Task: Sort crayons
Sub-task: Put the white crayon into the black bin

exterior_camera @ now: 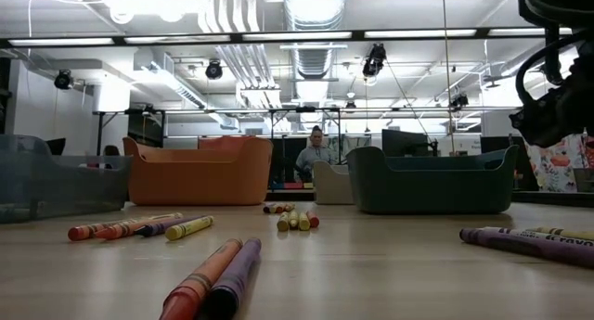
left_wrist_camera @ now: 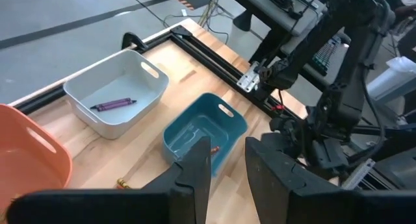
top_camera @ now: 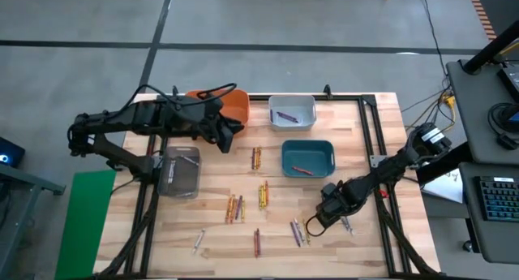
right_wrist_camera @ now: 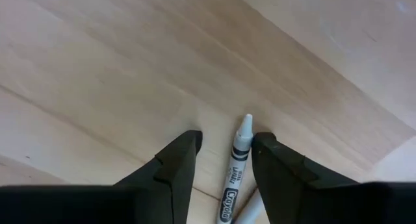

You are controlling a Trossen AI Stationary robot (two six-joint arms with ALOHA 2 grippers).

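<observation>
Right wrist view: a white crayon (right_wrist_camera: 235, 165) lies flat on the wooden table (right_wrist_camera: 130, 62), its tip between the two dark fingers (right_wrist_camera: 179, 162) of the right gripper (right_wrist_camera: 225, 143). The jaws stand apart on either side of it, close but not pressing it; it is not lifted.

In the high view this gripper (top_camera: 315, 223) is low over the table's near right part, just beside a small cluster of purple and grey crayons (top_camera: 298, 231). Other crayons lie scattered across the middle: a yellow and orange group (top_camera: 263, 193), a red and orange group (top_camera: 234, 208), a group (top_camera: 255, 157) nearer the bins, an orange-red and purple pair and a pale one (top_camera: 197, 242) toward the near edge.

The teal bin (top_camera: 307, 158) holds one red crayon (top_camera: 302, 170); the white bin (top_camera: 292, 111) holds two purple ones (top_camera: 285, 116). An orange bin (top_camera: 233, 103) stands at the far edge and a grey bin (top_camera: 179, 171) at the left.

The left gripper (top_camera: 229, 134) hangs above the table between the orange and grey bins, its jaws partly open with nothing between them in the left wrist view (left_wrist_camera: 227, 169).
</observation>
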